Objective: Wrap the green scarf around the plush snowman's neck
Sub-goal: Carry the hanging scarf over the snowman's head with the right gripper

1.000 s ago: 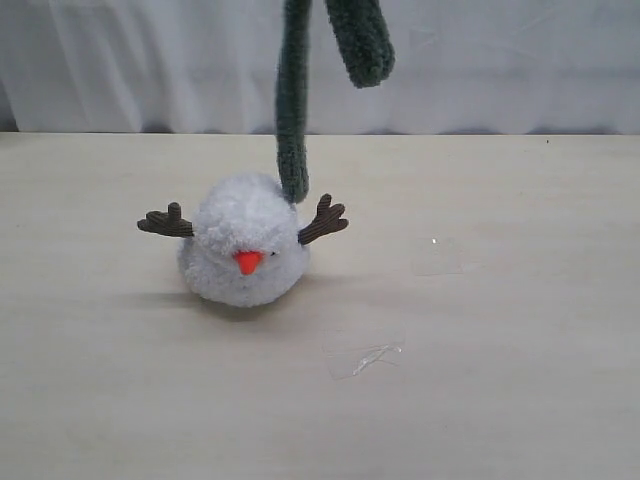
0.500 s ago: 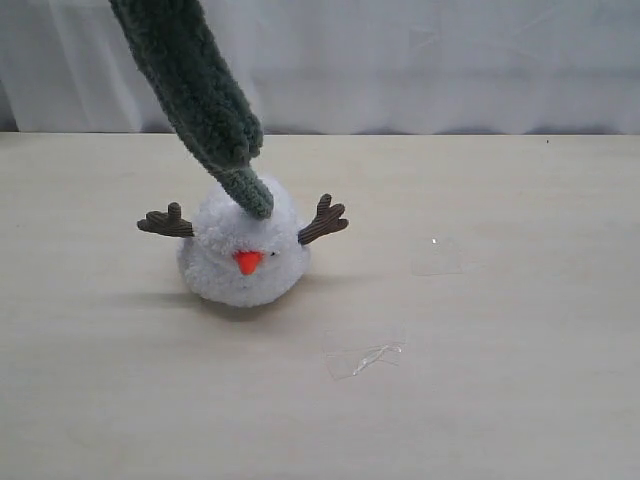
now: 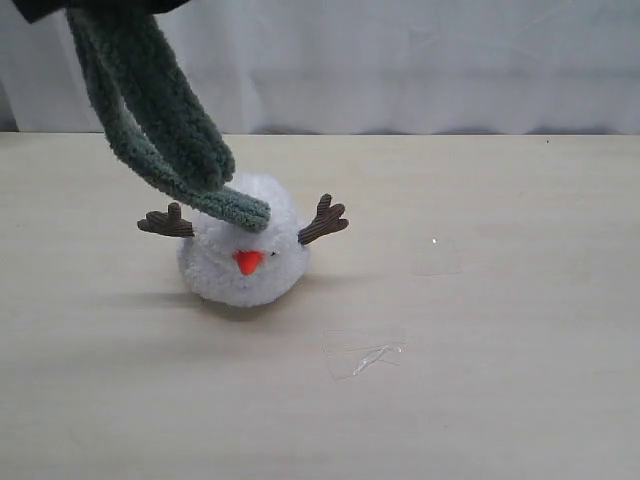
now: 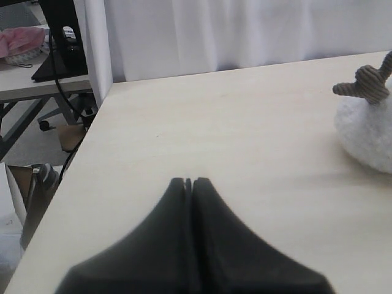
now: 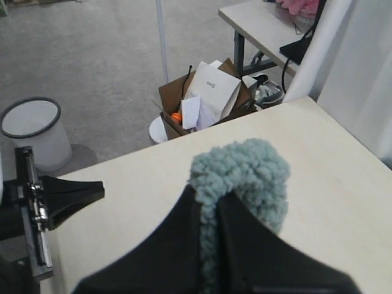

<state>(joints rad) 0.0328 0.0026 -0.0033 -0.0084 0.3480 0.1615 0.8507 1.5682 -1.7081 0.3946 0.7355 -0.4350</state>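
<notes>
The plush snowman sits on the table left of centre, facing the camera, its orange nose and both twig arms in view. The green scarf hangs doubled from the top left edge, and its lower end lies across the top of the snowman's head. My right gripper is shut on the scarf, high above the table; a dark part of it shows at the exterior view's top left corner. My left gripper is shut and holds nothing, well above the table and away from the snowman. The scarf does not reach the neck.
A scrap of clear plastic lies on the table in front of the snowman. A white curtain hangs behind. Past the table edge are a white bin, a cardboard box and another table.
The scarf has swung from the top centre to the top left. Its lower end moved from behind the snowman onto its head. The snowman has not moved.
</notes>
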